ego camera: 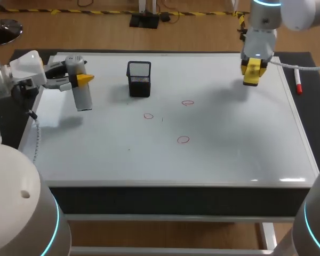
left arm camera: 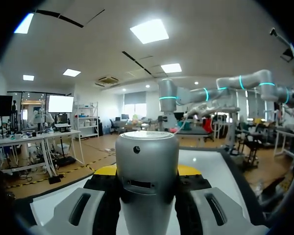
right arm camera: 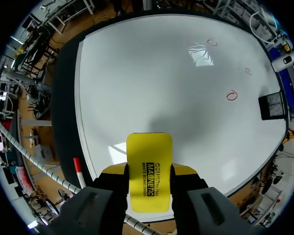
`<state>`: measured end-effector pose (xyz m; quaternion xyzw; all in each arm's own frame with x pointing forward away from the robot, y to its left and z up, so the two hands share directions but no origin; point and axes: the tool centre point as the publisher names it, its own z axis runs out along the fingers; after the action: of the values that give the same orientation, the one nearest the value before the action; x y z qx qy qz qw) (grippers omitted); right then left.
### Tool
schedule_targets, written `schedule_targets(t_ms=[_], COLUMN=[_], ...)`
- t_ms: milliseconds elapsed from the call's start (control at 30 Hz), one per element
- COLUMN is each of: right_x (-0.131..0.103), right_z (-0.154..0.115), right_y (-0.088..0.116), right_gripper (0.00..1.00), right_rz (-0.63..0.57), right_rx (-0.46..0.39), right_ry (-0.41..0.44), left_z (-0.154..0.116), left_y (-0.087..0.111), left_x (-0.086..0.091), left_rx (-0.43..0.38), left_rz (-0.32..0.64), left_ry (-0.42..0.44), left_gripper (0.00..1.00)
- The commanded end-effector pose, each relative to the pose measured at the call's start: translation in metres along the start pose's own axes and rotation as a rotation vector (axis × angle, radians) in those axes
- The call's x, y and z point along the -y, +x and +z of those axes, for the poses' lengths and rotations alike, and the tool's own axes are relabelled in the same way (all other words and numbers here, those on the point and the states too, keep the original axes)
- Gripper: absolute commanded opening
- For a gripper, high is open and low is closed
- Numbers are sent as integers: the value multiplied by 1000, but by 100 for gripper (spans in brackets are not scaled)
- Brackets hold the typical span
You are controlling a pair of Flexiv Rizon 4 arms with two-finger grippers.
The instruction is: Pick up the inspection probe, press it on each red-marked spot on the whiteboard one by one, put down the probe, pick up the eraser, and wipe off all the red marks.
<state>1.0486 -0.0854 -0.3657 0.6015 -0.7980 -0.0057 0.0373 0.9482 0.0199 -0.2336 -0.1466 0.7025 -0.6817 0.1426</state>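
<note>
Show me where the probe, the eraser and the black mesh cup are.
probe (ego camera: 83, 97): head view, lower part of its grey body.
eraser (right arm camera: 148, 164): right wrist view, middle of its yellow face.
black mesh cup (ego camera: 139, 81): head view, its front wall.

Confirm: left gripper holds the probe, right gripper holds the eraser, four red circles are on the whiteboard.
Three, not four, per the head view: left gripper holds the probe, right gripper holds the eraser, three red circles are on the whiteboard.
</note>
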Motion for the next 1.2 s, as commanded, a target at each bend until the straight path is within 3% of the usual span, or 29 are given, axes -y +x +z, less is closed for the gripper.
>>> schedule_targets(t_ms=[33, 533, 867, 1200], right_x=[-25, -125, -179, -218], right_z=[-3, -15, -7, 2], right_y=[-26, -123, -182, -237], right_gripper=[0, 0, 0, 0], right_rz=[-29, -302, -435, -589], right_rx=[-32, -8, 0, -18], right_ry=[10, 12, -4, -2], left_z=[0, 0, 0, 0], left_y=[0, 0, 0, 0], left_x=[0, 0, 0, 0], left_rx=[1, 1, 1, 1], left_rz=[2, 2, 2, 2], left_ry=[3, 3, 3, 3], left_gripper=[0, 0, 0, 0])
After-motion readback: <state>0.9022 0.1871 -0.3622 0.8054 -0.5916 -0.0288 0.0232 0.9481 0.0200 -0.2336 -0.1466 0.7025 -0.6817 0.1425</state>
